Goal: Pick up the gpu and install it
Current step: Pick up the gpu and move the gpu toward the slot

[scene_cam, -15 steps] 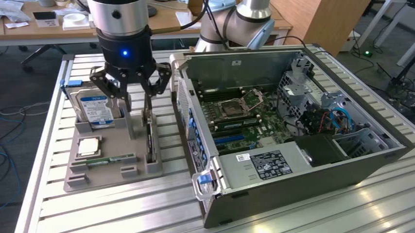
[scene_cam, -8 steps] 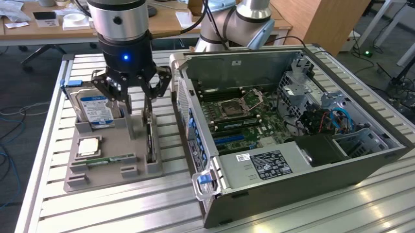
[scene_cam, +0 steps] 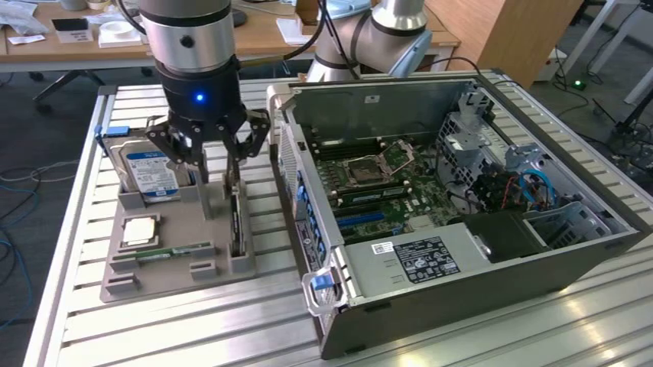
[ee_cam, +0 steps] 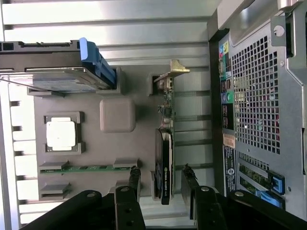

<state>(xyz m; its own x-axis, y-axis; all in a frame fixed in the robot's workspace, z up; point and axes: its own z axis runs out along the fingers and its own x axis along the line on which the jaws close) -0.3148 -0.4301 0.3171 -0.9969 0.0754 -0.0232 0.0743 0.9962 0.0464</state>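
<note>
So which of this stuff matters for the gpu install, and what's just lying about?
In the job: gpu, standing on edge in the tray; pincer, open over it; open computer case.
Lying about: hard drive, processor, memory stick, all in the same tray.

A slatted metal bench point(scene_cam: 183, 329) carries a grey tray point(scene_cam: 164, 277) on the exterior view's left and an open computer case point(scene_cam: 459, 252) on the exterior view's right, with its motherboard point(scene_cam: 378, 183) exposed. The robot arm point(scene_cam: 189, 38) hangs over the tray. Its black tool point(scene_cam: 216, 176), fingers spread, is just above the gpu point(scene_cam: 235, 225). The gpu stands on edge in a slot at the tray's right side, beside the case. At the tray's far left a hard drive point(scene_cam: 151, 172) stands upright. Nearer lie a cpu point(scene_cam: 140, 229) and a memory stick point(scene_cam: 173, 251). A desk point(scene_cam: 255, 34) stands beyond the bench.
</note>
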